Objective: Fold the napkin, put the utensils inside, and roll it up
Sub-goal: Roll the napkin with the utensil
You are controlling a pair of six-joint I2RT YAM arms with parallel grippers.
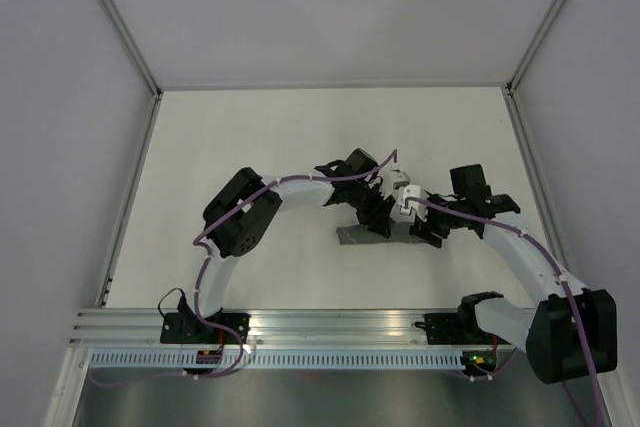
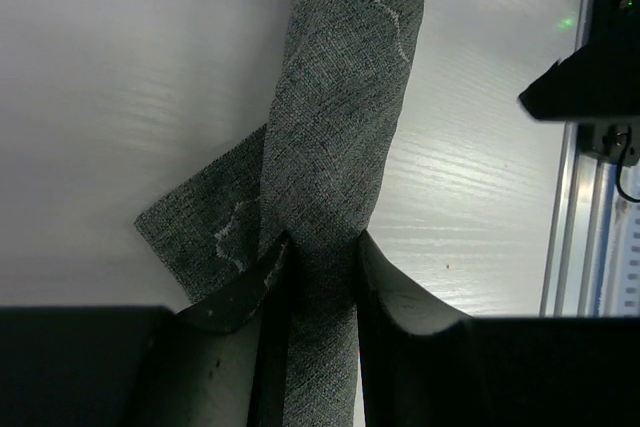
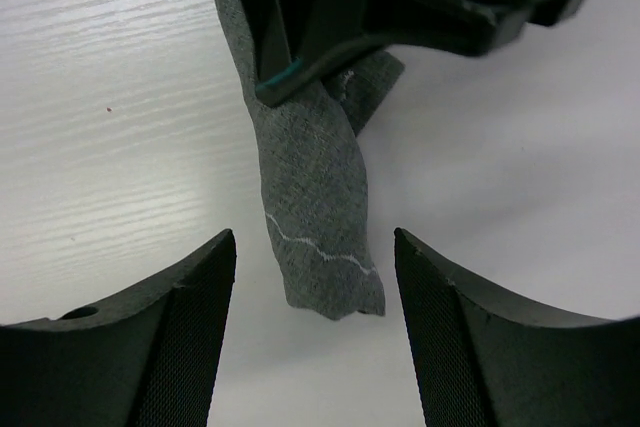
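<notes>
Watching remotely, I see the left end effector pinching the bunched napkin on the counter; the right end effector stands spread wide, straddling the napkin's free end without touching.

napkin: 1 | left gripper + right gripper: 2 | arms: 2 | table: 1

Overhead view. The napkin lies as a narrow grey strip on the white table. My left gripper sits over the napkin's middle; my right gripper meets its right end. The aluminium rail runs nearer my bases than the napkin, well apart.
</notes>
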